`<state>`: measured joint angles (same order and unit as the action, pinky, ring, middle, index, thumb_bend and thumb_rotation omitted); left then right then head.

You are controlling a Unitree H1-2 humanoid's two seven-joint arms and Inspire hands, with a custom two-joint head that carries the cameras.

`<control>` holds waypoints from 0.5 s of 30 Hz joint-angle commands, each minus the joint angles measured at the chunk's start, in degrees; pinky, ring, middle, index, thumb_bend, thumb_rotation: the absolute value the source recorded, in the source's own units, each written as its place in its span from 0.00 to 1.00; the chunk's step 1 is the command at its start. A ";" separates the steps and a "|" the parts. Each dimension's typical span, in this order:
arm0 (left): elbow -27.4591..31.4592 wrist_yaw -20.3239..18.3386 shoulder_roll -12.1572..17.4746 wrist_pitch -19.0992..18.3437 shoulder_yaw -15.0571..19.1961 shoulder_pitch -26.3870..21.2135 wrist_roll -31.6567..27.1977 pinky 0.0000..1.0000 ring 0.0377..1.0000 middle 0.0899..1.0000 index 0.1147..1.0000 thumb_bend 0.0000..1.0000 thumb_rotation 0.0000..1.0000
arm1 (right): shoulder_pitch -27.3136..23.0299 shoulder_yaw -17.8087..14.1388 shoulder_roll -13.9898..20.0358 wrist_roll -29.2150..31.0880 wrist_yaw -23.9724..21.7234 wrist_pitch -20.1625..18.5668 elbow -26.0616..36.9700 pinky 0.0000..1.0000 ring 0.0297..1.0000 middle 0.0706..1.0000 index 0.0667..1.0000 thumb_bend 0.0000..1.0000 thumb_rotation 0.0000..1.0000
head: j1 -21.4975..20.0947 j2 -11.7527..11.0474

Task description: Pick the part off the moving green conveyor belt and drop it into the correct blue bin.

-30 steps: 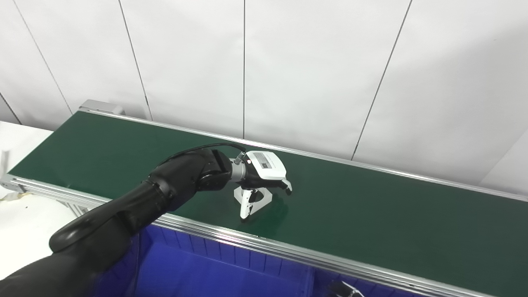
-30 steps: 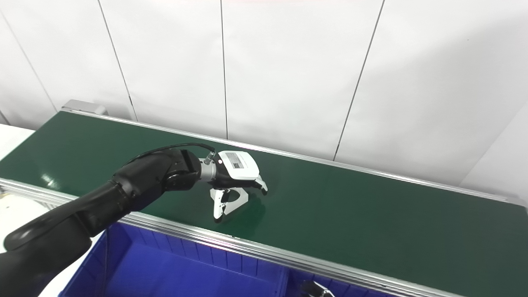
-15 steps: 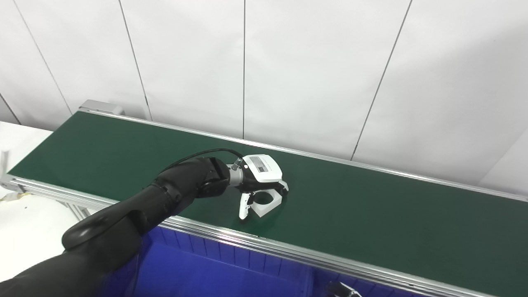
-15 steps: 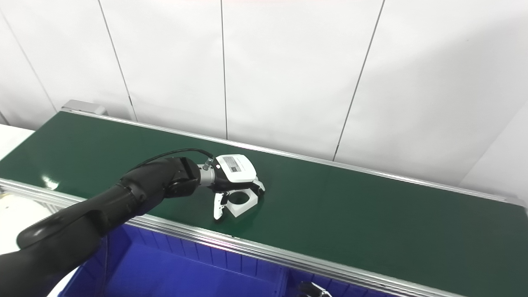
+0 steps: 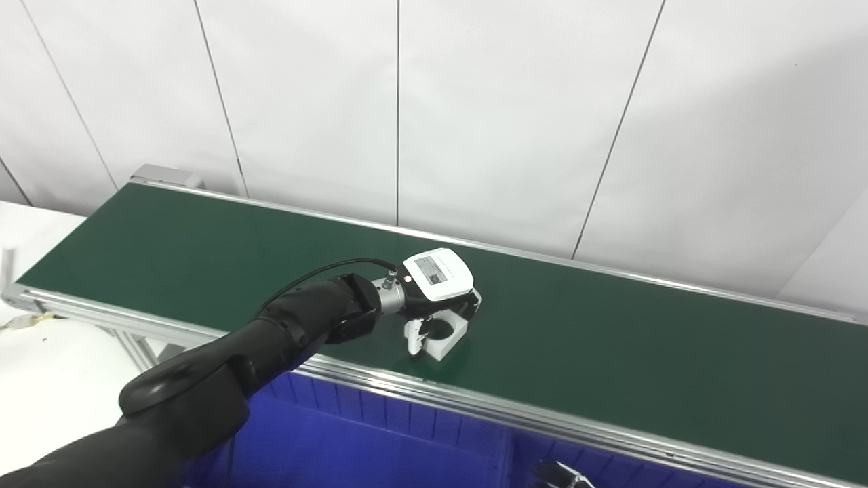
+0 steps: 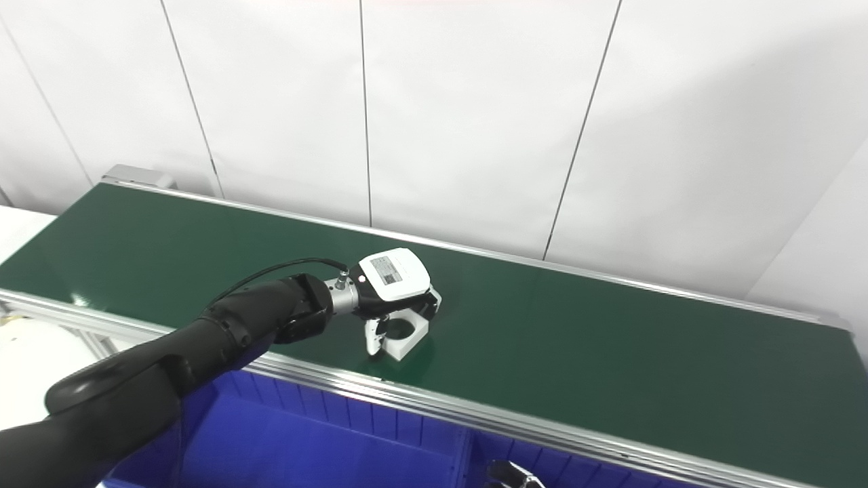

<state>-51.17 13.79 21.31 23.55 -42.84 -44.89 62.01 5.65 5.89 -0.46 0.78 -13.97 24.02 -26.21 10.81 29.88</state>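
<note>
A white block part with a round hole lies on the green conveyor belt, close to its near rail. My left hand covers it from above, white back plate up. The thumb is at the part's left side and the other fingers curl round its far side, and the hand is still closing on the part. The part still rests on the belt. Only the fingertips of my right hand show at the bottom edge, too little to tell their state.
A blue bin with ribbed walls stands below the belt's near aluminium rail. A second blue compartment begins right of a divider. White wall panels rise behind the belt. A white table surface lies at the left.
The left hand's fingers have drawn in a little and are still closing round the part. Hand and part have shifted slightly right along the belt.
</note>
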 commanded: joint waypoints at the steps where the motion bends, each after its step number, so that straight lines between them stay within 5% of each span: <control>1: -0.05 -0.73 0.40 -5.23 0.10 -2.10 1.37 0.32 0.39 0.46 0.42 0.50 0.00 | -0.47 -0.04 -0.40 0.79 -0.84 2.91 0.97 0.68 0.72 0.74 0.71 0.98 0.27 | 0.08 0.07; 15: 6.07 -6.31 1.70 -5.17 1.08 -2.22 -0.39 0.30 0.38 0.45 0.44 0.50 0.00 | -0.79 -0.08 -0.40 0.70 -1.07 2.91 0.41 0.68 0.72 0.74 0.72 0.99 0.29 | 0.33 -0.13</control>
<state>-46.77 7.81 21.55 19.49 -42.60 -44.85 61.80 5.71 5.74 -0.43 0.96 -14.34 24.02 -26.51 11.07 29.71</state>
